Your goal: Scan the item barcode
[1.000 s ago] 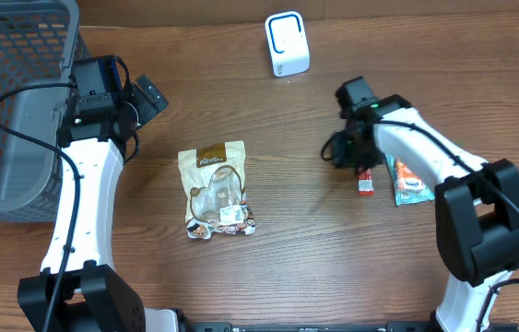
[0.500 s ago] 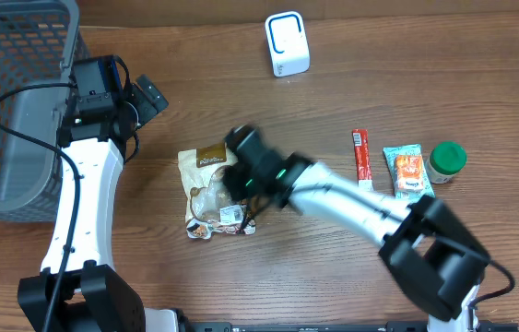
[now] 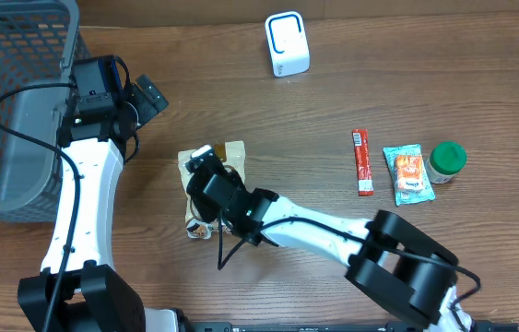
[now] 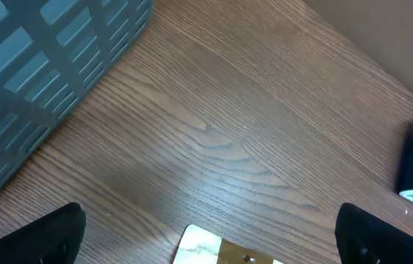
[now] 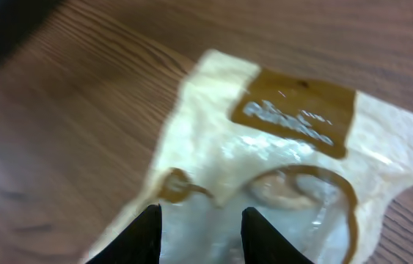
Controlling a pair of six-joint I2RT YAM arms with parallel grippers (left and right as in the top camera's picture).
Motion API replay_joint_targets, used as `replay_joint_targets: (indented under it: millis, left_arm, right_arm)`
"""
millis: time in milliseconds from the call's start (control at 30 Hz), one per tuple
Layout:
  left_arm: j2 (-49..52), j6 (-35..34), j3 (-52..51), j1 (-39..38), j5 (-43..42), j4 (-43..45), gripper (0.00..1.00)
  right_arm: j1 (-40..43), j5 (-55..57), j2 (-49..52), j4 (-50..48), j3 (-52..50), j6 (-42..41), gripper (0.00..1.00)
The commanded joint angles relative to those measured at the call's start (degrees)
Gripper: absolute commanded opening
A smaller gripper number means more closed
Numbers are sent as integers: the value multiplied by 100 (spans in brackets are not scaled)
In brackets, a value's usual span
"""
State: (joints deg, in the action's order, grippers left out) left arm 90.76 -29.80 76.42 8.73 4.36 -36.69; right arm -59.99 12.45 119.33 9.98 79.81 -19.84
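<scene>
At worktop [image 3: 333, 101] far left: grey mesh basket [image 3: 19, 55], only its own mesh visible inside. Centre: snack pouch [image 3: 233, 214] lying flat, brown label toward far edge, clear window showing brownish pieces. White scanner [image 3: 287, 43] upright at far edge, well apart from pouch. Right side: orange packet [image 3: 408, 173], red stick [image 3: 362, 161], green-lid jar [image 3: 446, 161], jar contents unreadable.

Overhead only: left gripper [image 3: 153, 98] spread wide beside basket, grasping nothing.

Right wrist only: right gripper [image 5: 199, 235] over pouch, fingers parted, nothing clamped; blurred, contact unclear.
</scene>
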Motion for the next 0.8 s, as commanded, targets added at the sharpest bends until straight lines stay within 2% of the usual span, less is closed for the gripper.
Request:
replay_joint_targets:
  millis: [0,33,100,267,467,600,767]
  left_arm:
    - [-11,70,57,26,70,4,100]
    - [-11,68,57,26,70,4,100]
    - [-11,68,57,26,70,4,100]
    - [-11,70,55,26,70,4,100]
    - [-11,68,57,26,70,4,100]
    - [-11,68,57,26,70,4,100]
    - [-11,70,57,26,70,4,100]
  right_arm:
    - [197,144,116,81,-4,35,36]
    - [234,144,116,144,-4,24,36]
    - [361,173,116,378,-4,-192,28]
    - [702,173,94,1029,17,-719,25]
    - [1132,354,-225,1912,20,-896,20]
    - [1320,817,-748,2614,20,-914,20]
    - [1427,767,-1102,3097,20,-1292,21]
